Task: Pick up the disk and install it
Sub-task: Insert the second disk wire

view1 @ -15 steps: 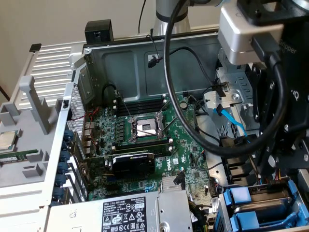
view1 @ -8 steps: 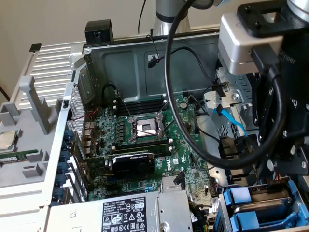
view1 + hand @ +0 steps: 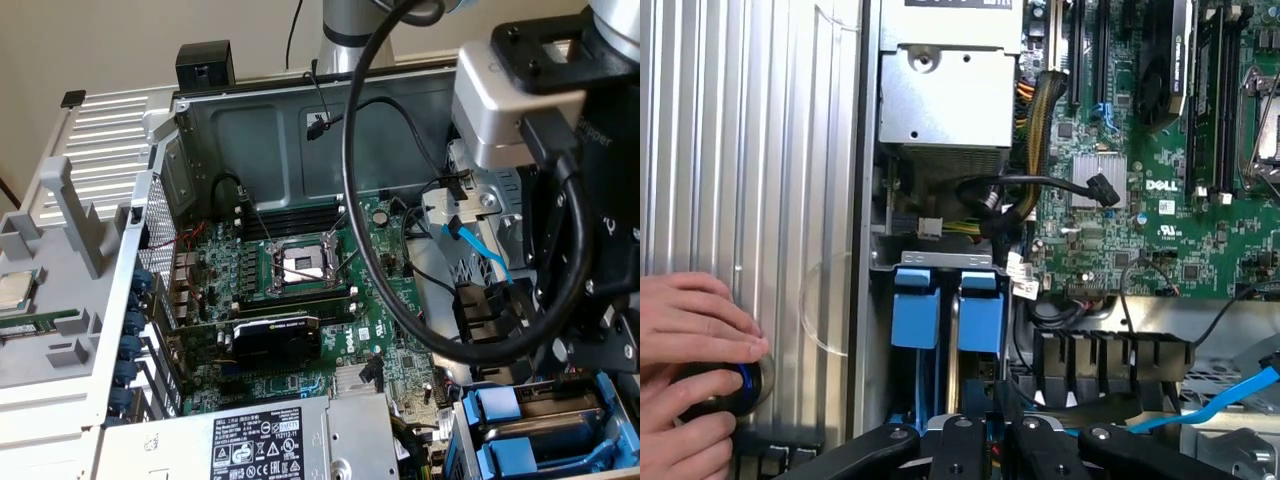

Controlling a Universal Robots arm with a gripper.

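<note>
The black metal gripper [image 3: 992, 435] hangs just over the blue-framed silver disk [image 3: 980, 312] slotted in the grey metal bay [image 3: 932, 258]; its grip I cannot tell.

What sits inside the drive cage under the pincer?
Two blue plastic frames stand side by side in the drive cage. Any drives they hold are hidden beneath them and behind the pincer.

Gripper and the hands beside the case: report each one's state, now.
Gripper: cannot be told, open or closed; it hangs above the blue drive trays.
Person's hands: wrapped around a black, blue-ringed knob.
</note>
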